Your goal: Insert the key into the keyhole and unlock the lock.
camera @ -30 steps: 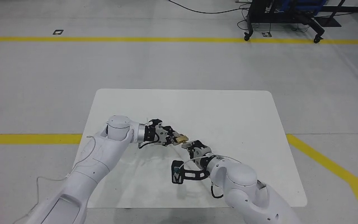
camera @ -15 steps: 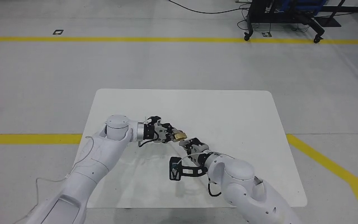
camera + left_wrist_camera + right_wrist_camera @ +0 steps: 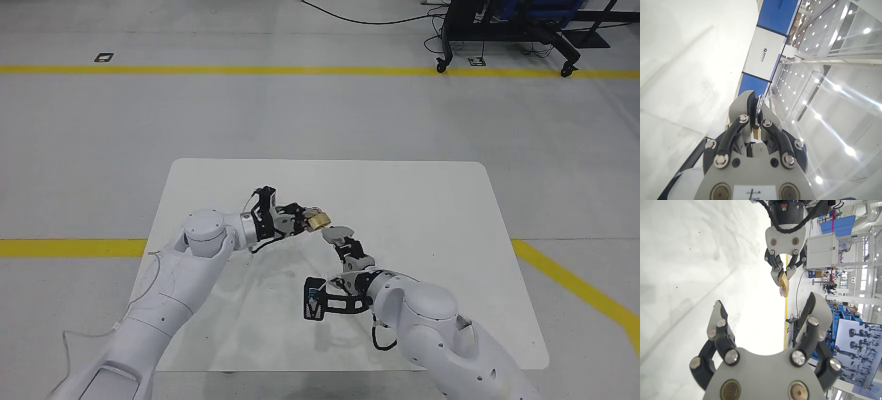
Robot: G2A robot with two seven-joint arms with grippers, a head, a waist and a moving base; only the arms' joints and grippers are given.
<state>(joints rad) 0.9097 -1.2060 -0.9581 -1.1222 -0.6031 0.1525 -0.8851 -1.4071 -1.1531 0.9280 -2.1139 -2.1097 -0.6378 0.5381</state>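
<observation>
From above, the left claw (image 3: 306, 218) holds the brass lock (image 3: 318, 219) in the air over the middle of the white bench (image 3: 430, 200), and the right claw (image 3: 337, 236) sits just beside it on the near side, though that view is too small to show how its fingers stand. The right wrist view settles it: the right claw is spread wide with nothing between its ribbed pads (image 3: 807, 308), facing the left claw, which pinches the lock's upper end so that the brass body hangs out past the fingertips. There the key (image 3: 781, 290) shows as a round silver head against the lock's face near its free end, apart from the right claw. The left wrist view gives the grip from behind: both fingers pressed together on a sliver of brass, with a silver disc at the tips. A second ago the two claws met at the lock, nearer the bench's front edge; since then the left claw has carried the lock toward the far side and the right claw has stayed about where it was, now a small gap away
</observation>
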